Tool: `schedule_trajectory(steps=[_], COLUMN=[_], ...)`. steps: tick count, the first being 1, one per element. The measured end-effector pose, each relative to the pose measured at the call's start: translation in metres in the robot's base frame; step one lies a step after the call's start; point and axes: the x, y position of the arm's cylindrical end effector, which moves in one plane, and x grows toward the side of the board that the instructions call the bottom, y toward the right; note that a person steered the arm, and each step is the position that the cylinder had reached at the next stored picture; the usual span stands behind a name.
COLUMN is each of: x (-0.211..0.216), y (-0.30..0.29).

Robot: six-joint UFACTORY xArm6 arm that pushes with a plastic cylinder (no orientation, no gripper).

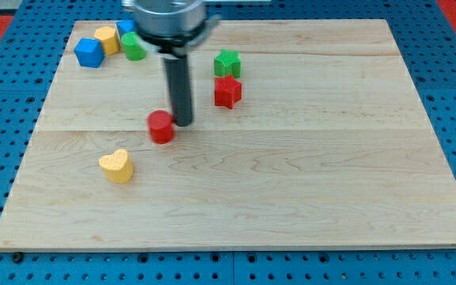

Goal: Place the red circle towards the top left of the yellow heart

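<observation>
The red circle (161,127) lies on the wooden board, left of centre. The yellow heart (116,165) lies below and to the left of it, a short gap apart. My tip (183,123) stands just to the right of the red circle, touching or nearly touching its right side. The dark rod rises from there to the arm's head at the view's top.
A red star (227,91) and a green star (227,63) sit to the upper right of my tip. At the board's top left are a blue cube (89,52), a yellow block (107,39), a green block (134,47) and another blue block (125,27).
</observation>
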Motion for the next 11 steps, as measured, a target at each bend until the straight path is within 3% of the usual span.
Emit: schedule_trajectory(steps=[1, 2, 4, 5, 6, 7, 8, 9, 11], x=[-0.004, -0.009, 0.002, 0.008, 0.061, 0.084, 0.058, 0.031, 0.078], y=[-0.013, 0.020, -0.119, -0.146, -0.149, -0.118, -0.055, -0.073, -0.039])
